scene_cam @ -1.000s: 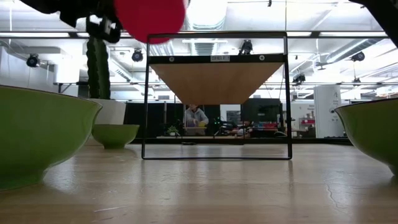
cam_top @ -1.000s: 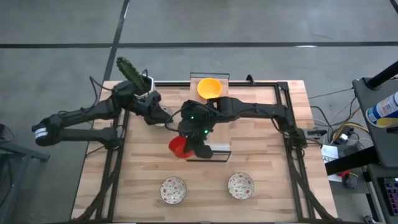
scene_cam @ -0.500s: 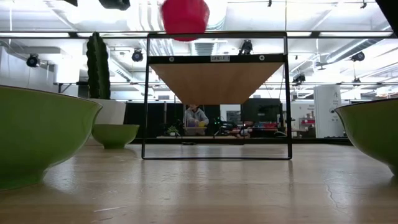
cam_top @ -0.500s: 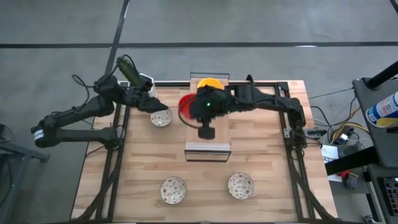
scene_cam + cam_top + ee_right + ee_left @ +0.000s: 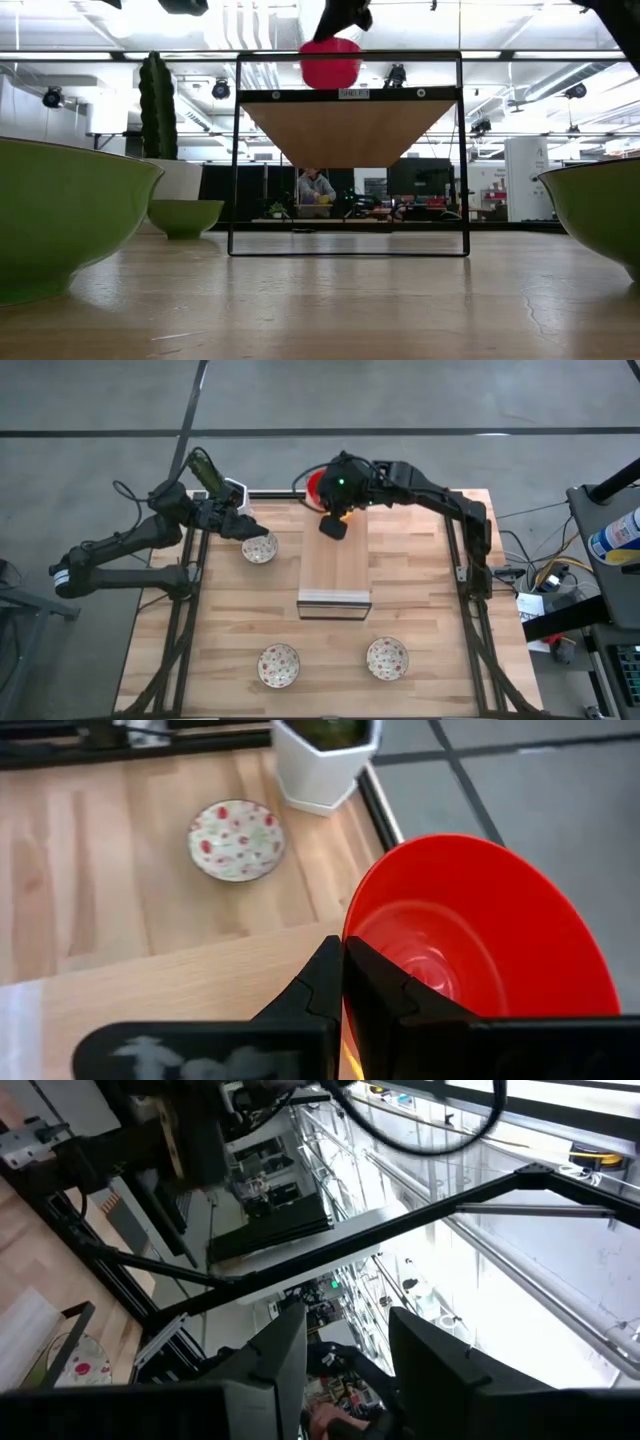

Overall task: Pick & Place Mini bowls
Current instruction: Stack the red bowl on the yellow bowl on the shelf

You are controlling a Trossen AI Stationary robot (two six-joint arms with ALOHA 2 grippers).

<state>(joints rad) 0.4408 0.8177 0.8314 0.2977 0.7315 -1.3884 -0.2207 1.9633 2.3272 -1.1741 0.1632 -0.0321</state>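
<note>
Red bowl (image 5: 480,950), pinched by the right jaws, hides under the arm overhead; left jaws gape empty.

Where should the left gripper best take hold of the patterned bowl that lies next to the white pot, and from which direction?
Probably at the rim of the patterned bowl, from above: it sits upright and shallow on the table, one finger inside, one outside, on the side away from the white pot.

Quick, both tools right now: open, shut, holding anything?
Left tool: open, holding nothing, near the cactus pot.
Right tool: shut on the red bowl, held above the shelf's far end.
</note>
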